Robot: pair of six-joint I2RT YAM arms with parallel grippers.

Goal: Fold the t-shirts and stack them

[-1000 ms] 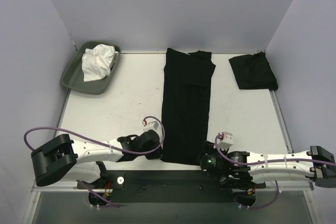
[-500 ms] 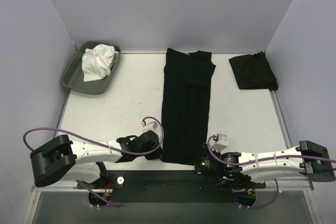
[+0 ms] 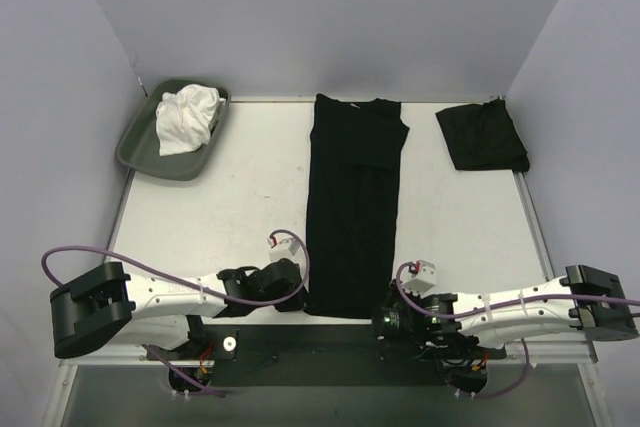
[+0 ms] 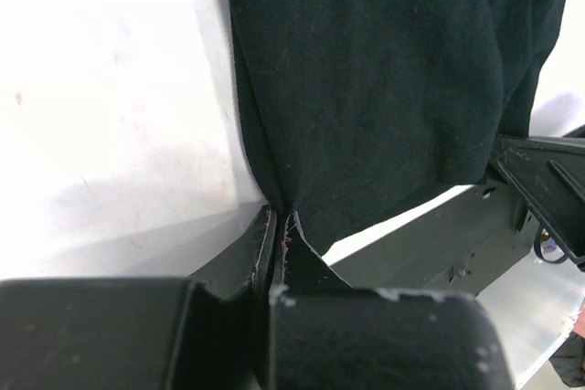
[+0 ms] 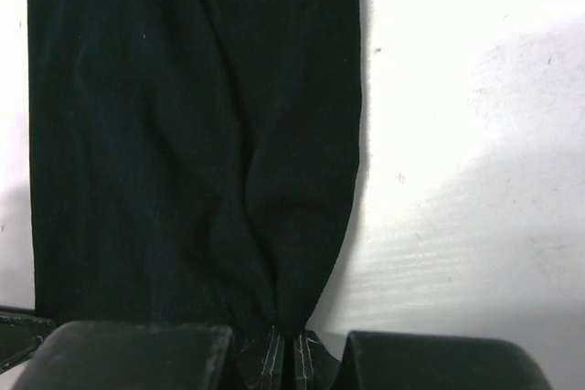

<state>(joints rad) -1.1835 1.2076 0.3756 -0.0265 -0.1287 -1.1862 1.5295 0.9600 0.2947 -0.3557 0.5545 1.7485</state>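
Long black t-shirt (image 3: 352, 207) lies mid-worktop (image 3: 230, 217), folded t-shirt (image 3: 482, 137) far right | left pincer (image 4: 277, 221) and right pincer (image 5: 285, 340) each clenched on a near hem corner | tip: lift both corners level, keep the hem taut, carry it evenly to the collar.

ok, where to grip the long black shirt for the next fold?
The two near hem corners, from the near edge: the long black shirt lies flat, a narrow strip stretching away from that edge. The left gripper and right gripper are shut there.
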